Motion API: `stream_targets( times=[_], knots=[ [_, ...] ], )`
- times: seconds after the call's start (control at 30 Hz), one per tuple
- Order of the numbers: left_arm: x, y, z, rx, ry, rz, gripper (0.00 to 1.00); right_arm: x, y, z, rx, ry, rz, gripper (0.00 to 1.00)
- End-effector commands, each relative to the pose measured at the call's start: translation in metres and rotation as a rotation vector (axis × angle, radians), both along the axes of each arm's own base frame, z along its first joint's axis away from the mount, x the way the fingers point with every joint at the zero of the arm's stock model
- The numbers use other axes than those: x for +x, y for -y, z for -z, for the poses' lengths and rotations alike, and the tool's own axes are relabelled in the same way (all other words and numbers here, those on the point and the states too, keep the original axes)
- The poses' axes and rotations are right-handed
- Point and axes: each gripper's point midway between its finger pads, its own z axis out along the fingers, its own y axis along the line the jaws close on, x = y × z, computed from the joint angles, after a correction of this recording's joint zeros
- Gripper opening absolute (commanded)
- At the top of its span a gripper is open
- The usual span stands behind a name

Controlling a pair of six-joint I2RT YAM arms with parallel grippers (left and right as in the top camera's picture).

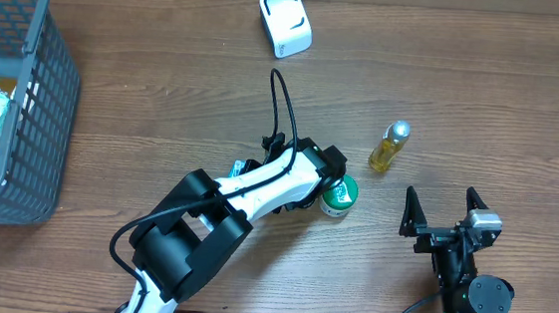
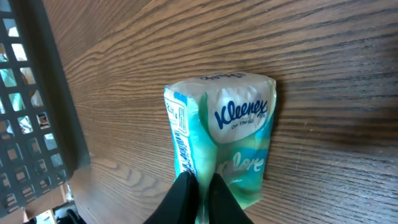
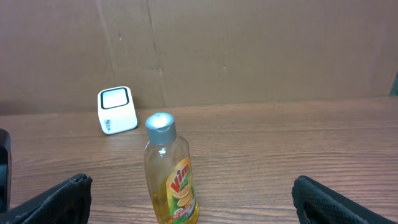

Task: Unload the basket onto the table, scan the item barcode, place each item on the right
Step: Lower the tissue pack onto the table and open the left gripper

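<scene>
- Overhead view: the left arm (image 1: 257,185) reaches to the middle of the wooden table (image 1: 485,83) and covers most of the teal and white plastic tissue pack (image 1: 240,166). Only a corner of the pack shows beside the arm.
- A round green can (image 1: 338,194) is just beside the arm, and a yellow liquid bottle with a silver cap (image 1: 388,147) stands near it.
- The small white box-shaped scanner (image 1: 285,21) is at the far edge, well apart from the pack. A grey plastic mesh basket (image 1: 53,109) is at the left.
- The right gripper (image 1: 445,212) waits with its fingers spread wide and nothing between them.
- Left wrist view: the left gripper (image 2: 200,196) is clenched on the near end of the tissue pack (image 2: 224,137) and seems to pinch its wrapper. The Kleenex logo faces up. Whether the fine print on the side is the barcode cannot be told.
- Right wrist view: the bottle (image 3: 169,174) stands beyond the spread fingers (image 3: 62,198) without touching them, and the scanner (image 3: 117,110) is behind it.
- Judgement: a pinch on thin film can slip, so the arm should lift slowly. It should clear the green can, then turn the barcode side to the scanner window and hold it steady.
</scene>
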Motion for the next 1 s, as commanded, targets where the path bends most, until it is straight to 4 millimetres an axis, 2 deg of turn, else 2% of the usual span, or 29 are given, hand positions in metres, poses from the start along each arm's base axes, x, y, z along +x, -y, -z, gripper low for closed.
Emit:
stream_targets(
  times=[0.0, 0.47, 0.6, 0.73, 0.8, 0.9, 0.93, 0.97],
  knots=[
    [-0.005, 0.004, 0.005, -0.021, -0.004, -0.023, 0.12, 0.000, 0.001, 0.003, -0.008, 0.001, 0.005, 1.00],
    [-0.009, 0.010, 0.008, -0.060, -0.034, -0.041, 0.27, 0.000, 0.001, 0.003, -0.008, 0.001, 0.005, 1.00],
    [-0.005, 0.015, -0.005, -0.069, -0.035, -0.044, 0.29, 0.000, 0.001, 0.003, -0.008, 0.001, 0.005, 1.00],
    [0.004, 0.028, -0.028, -0.108, -0.025, -0.051, 0.36, 0.000, 0.001, 0.003, -0.008, 0.001, 0.005, 1.00],
    [0.007, 0.033, -0.037, -0.128, -0.022, -0.054, 0.43, 0.000, 0.001, 0.003, -0.008, 0.001, 0.005, 1.00],
    [0.010, 0.037, -0.047, -0.153, -0.025, -0.067, 0.63, 0.000, 0.001, 0.003, -0.008, 0.001, 0.006, 1.00],
    [0.011, 0.037, -0.049, -0.167, -0.034, -0.075, 0.80, 0.000, 0.001, 0.003, -0.008, 0.001, 0.005, 1.00],
    [0.011, 0.038, -0.050, -0.181, -0.051, -0.074, 0.86, 0.000, 0.001, 0.003, -0.008, 0.001, 0.005, 1.00]
  ],
)
